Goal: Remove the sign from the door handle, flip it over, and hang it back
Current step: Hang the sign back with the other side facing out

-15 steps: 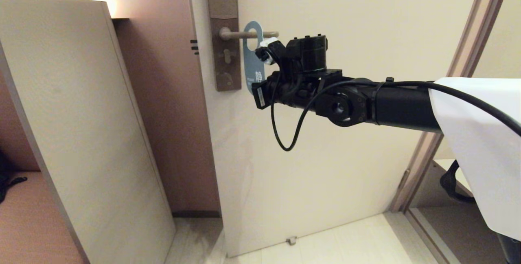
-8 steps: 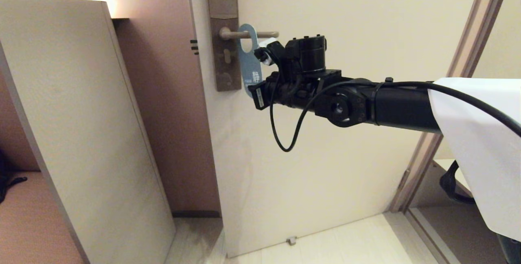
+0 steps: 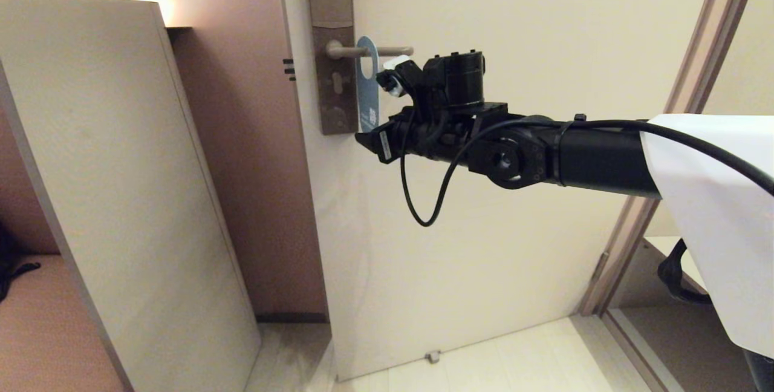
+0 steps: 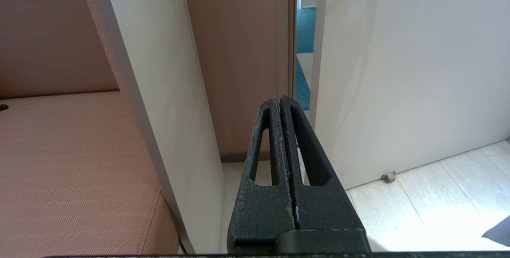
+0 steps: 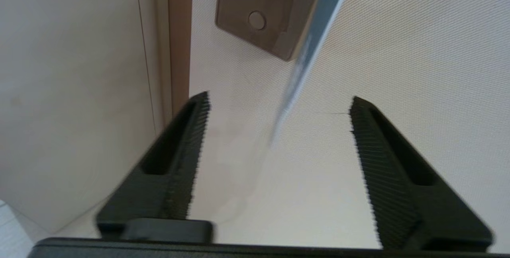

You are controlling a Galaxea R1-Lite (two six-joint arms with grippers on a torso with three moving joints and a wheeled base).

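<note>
The right arm (image 3: 580, 153) is matte black with a round joint, a looping black cable (image 3: 423, 198), and a white cloth sleeve (image 3: 713, 210). Each claw has slotted, serrated black fingers (image 5: 179, 158).

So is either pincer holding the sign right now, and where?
No. The right pincer is open around the sign, which hangs on the door handle. Left pincer shut, empty.

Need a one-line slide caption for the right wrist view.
Right gripper open, the blue sign hanging free between its fingers, against the door.
</note>
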